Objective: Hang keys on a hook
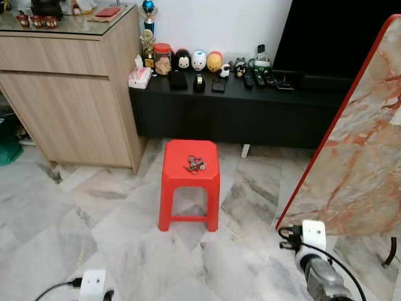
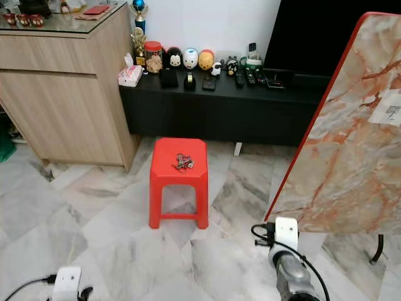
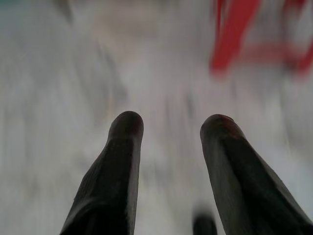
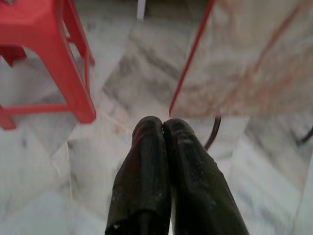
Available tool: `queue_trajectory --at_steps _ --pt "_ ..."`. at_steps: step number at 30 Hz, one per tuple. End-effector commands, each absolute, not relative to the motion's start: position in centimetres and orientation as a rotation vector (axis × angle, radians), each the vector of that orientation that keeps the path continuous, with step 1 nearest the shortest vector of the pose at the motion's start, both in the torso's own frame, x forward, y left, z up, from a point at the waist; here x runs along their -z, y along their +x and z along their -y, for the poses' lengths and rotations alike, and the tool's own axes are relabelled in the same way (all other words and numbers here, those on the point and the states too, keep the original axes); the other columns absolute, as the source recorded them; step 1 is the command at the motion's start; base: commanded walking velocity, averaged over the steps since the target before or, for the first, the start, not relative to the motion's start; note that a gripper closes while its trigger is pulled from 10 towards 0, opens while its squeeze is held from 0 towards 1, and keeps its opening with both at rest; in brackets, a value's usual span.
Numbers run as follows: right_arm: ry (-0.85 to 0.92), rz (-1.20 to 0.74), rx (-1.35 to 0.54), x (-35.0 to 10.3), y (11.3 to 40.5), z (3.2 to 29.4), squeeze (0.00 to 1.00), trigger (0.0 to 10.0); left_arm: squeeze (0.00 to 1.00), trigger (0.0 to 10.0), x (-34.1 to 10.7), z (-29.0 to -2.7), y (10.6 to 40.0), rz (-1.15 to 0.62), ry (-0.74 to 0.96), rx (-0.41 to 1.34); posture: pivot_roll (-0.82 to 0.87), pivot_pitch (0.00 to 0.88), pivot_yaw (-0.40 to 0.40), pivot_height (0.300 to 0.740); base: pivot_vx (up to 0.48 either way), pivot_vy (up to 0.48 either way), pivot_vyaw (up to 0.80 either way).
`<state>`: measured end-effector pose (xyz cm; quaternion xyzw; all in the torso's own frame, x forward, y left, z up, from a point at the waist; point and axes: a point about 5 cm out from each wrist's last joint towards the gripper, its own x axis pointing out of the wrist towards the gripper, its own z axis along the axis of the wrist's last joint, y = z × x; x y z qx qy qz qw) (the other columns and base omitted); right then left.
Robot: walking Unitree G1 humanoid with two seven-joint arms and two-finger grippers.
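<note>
Tool-wise, your left tool (image 3: 168, 127) hangs with its fingers spread and empty, and your right tool (image 4: 163, 128) is pressed closed on nothing, because the keys (image 1: 195, 164) lie untouched on the red stool (image 1: 190, 182) ahead, waiting for pickup.

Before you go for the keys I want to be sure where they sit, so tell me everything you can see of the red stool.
The red stool looks like moulded plastic: a square flat seat with rounded corners on four splayed legs joined low down by thin crossbars. It stands upright on the marble-patterned floor, in front of the black TV cabinet and apart from it. A small bunch of keys lies near the middle of the seat. No end effector touches it.
</note>
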<state>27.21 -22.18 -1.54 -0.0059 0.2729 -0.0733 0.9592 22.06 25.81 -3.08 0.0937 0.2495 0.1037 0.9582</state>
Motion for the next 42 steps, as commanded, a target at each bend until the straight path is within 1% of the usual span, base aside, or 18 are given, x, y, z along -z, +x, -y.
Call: queue_trajectory --at_steps 1,2,3,6,8,14,18,19,21,22,23,24,29,32,36,37,40,42 --pt "-0.025 -0.456 0.165 -0.2 28.5 23.2 0.00 10.0 0.00 10.0 1.2 -25.8 23.6 -0.381 0.220 -0.177 0.04 0.000 -0.112 0.740 0.000 0.000 0.00" --pt "-0.025 -0.456 0.165 -0.2 28.5 23.2 0.00 10.0 0.00 10.0 1.2 -25.8 23.6 -0.381 0.220 -0.177 0.04 0.000 -0.112 0.740 0.000 0.000 0.00" --pt "-0.030 -0.391 0.127 -1.3 29.4 23.0 0.00 10.0 0.00 10.0 0.0 -25.5 24.5 -0.305 0.225 -0.147 0.04 0.000 -0.110 0.740 0.000 0.000 0.00" --pt "-0.031 -0.334 0.070 -2.3 30.2 22.3 0.00 10.0 0.00 10.0 -0.9 -25.2 25.0 -0.254 0.249 -0.115 0.03 0.000 -0.111 0.740 0.000 0.000 0.00" --pt "-0.014 -0.288 0.047 -3.2 31.0 21.9 0.00 10.0 0.00 10.0 -2.1 -24.4 25.8 -0.190 0.256 -0.064 0.03 0.000 -0.112 0.740 0.000 0.000 0.00" --pt "-0.005 -0.251 -0.087 -4.4 32.1 20.0 0.00 10.0 0.00 10.0 -3.4 -22.2 26.4 -0.129 0.242 0.083 0.03 0.000 -0.116 0.740 0.000 0.000 0.00" --pt "-0.021 -0.246 -0.254 -5.7 33.2 17.6 0.00 10.0 0.00 10.0 -4.5 -19.5 26.5 -0.099 0.245 0.269 0.03 0.000 -0.122 0.740 0.000 0.000 0.00" --pt "-0.022 -0.238 -0.315 -6.3 33.5 16.5 0.00 10.0 0.00 10.0 -5.0 -18.4 26.5 -0.094 0.243 0.345 0.04 0.000 -0.125 0.740 0.000 0.000 0.00" --pt "-0.024 -0.233 -0.339 -6.6 33.7 16.1 0.00 10.0 0.00 10.0 -5.2 -18.0 26.5 -0.092 0.243 0.375 0.04 0.000 -0.125 0.740 0.000 0.000 0.00" --pt "-0.023 -0.222 -0.386 -7.3 33.9 15.1 0.00 10.0 0.00 10.0 -5.7 -17.0 26.5 -0.086 0.245 0.447 0.03 0.000 -0.126 0.740 0.000 0.000 0.00" --pt "-0.023 -0.222 -0.386 -7.3 33.9 15.1 0.00 10.0 0.00 10.0 -5.7 -17.0 26.5 -0.086 0.245 0.447 0.03 0.000 -0.126 0.740 0.000 0.000 0.00" --pt "-0.017 -0.213 -0.442 -7.9 34.1 13.8 0.00 10.0 0.00 10.0 -6.2 -15.8 26.5 -0.088 0.249 0.527 0.04 0.000 -0.130 0.740 0.000 0.000 0.00" --pt "-0.014 -0.216 -0.566 -9.0 34.1 11.0 0.00 10.0 0.00 10.0 -6.8 -13.9 26.2 -0.109 0.230 0.672 0.03 0.000 -0.131 0.740 0.000 0.000 0.00" --pt "-0.010 -0.214 -0.599 -9.3 33.9 10.1 0.00 10.0 0.00 10.0 -6.7 -13.2 26.0 -0.129 0.232 0.721 0.03 0.000 -0.133 0.740 0.000 0.000 0.00" --pt "0.063 -0.199 -0.611 -10.3 33.9 8.9 0.00 10.0 0.00 10.0 -6.8 -12.2 25.5 -0.156 0.252 0.797 0.03 0.000 -0.133 0.740 0.000 0.000 0.00" --pt "0.066 -0.180 -0.637 -11.0 33.8 8.1 0.00 10.0 0.00 10.0 -7.0 -11.6 25.6 -0.145 0.248 0.810 0.03 0.000 -0.134 0.740 0.000 0.000 0.00" --pt "0.070 -0.163 -0.664 -11.6 33.6 7.2 0.00 10.0 0.00 10.0 -7.1 -11.0 25.8 -0.132 0.236 0.797 0.03 0.000 -0.135 0.740 0.000 0.000 0.00" --pt "0.075 -0.156 -0.674 -12.1 33.5 6.6 0.00 10.0 0.00 10.0 -7.1 -10.8 26.3 -0.125 0.238 0.743 0.03 0.000 -0.136 0.740 0.000 0.000 0.00"
